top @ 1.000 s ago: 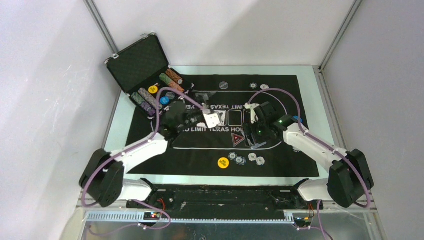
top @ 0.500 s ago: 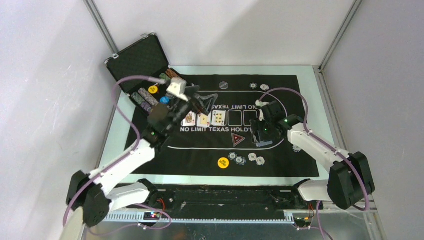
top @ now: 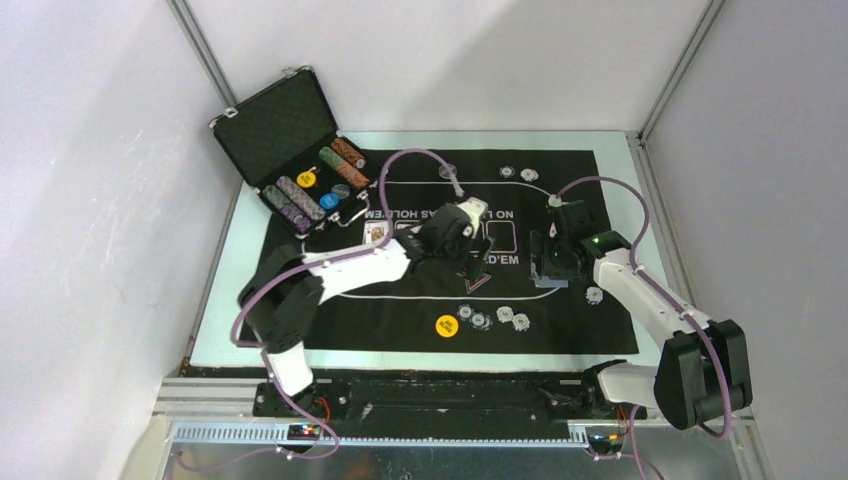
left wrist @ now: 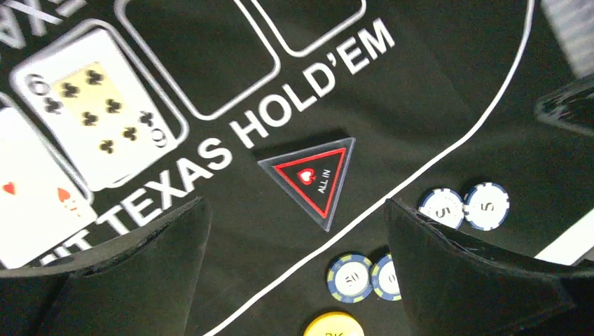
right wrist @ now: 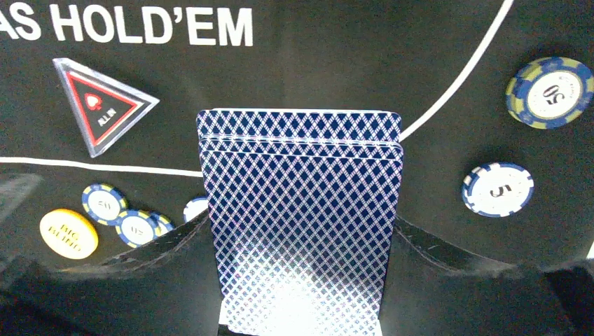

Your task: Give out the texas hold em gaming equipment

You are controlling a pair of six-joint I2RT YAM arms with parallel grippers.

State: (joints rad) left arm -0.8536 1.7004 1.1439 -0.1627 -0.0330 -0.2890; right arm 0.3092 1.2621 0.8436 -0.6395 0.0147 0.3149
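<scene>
White walls box in the table (top: 226, 275). On the mat (top: 570, 332), the case (top: 275, 125) lies open at the far-left corner. The left arm has swung over from the case and hides most face-up cards (left wrist: 98, 119). The left gripper (left wrist: 295, 217) gapes over the triangle (left wrist: 313, 177). The right gripper (right wrist: 301, 241) clamps the deck (right wrist: 301, 182), whose bottom is cut off.

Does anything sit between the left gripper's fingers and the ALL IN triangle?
Nothing visible does. The ALL IN triangle lies bare on the mat before the open left gripper; chips lie apart from it.
</scene>
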